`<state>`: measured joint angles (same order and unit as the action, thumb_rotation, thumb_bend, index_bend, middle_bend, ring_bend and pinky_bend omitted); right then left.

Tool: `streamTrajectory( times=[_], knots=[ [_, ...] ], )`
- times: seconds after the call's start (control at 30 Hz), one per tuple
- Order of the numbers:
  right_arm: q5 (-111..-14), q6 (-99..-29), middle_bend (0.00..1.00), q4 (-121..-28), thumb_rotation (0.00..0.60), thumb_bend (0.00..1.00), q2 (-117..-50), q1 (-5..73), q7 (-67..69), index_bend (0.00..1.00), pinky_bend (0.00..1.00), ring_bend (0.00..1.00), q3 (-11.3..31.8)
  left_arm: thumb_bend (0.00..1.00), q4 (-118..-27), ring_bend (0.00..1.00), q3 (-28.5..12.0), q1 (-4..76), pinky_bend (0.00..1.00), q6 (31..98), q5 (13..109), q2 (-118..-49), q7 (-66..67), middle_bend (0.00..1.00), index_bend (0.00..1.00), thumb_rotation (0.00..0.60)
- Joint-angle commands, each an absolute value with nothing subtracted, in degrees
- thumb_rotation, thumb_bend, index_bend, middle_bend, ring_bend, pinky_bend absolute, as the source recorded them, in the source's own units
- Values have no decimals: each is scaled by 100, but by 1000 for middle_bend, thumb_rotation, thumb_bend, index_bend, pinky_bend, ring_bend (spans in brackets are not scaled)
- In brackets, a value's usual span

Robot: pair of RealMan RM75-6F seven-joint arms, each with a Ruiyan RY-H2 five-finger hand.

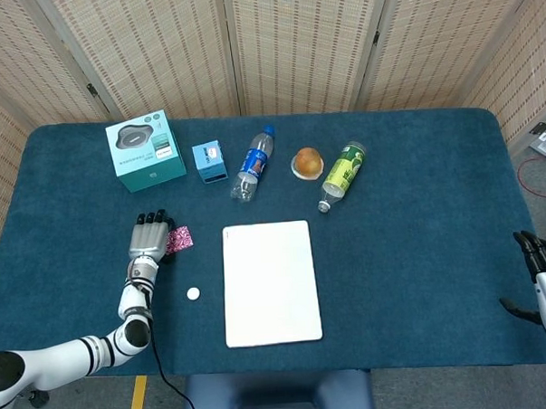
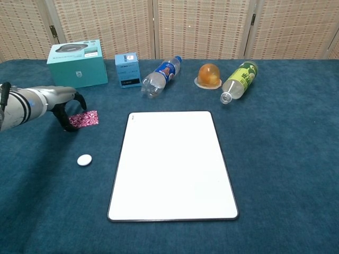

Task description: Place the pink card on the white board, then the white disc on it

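Left hand has its fingers curled over the pink card's left edge, can't tell if it's gripped; needs a firm pinch, then carry right to the white board.

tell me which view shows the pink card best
The chest view: the pink card lies flat on the cloth, most of its glittery face visible beside the left hand. In the head view the card is partly hidden, with a good-sized patch showing beside the hand.
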<state>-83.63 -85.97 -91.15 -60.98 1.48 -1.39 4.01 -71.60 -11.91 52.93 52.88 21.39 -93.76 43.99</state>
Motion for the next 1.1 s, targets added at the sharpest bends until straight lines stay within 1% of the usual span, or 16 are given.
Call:
streamTrajectory(
  times=[0.03, 0.37, 0.73, 1.1],
  knots=[
    [-8361, -8596, 118, -9117, 600, 106, -6094, 146, -142, 13, 18, 119, 400, 316, -7184, 77, -1179, 5322, 0, 5300, 2106, -9384, 4447, 76, 240, 600],
    [-8332, -8595, 118, -9086, 600, 106, -6094, 121, -97, 15, 18, 120, 398, 316, -7168, 73, -1170, 5398, 0, 5294, 1905, -9416, 4555, 76, 256, 600],
    [-8324, -8577, 118, -9041, 600, 106, -6114, 120, -54, 20, 18, 121, 398, 316, -7121, 76, -1148, 5340, 0, 5415, 2199, -9498, 4371, 76, 324, 600],
    [-8334, -8598, 118, -9038, 600, 105, -6110, 99, -30, 22, 18, 121, 395, 332, -7176, 78, -1131, 5300, 0, 5434, 2387, -9463, 4319, 77, 367, 600]
  ],
)
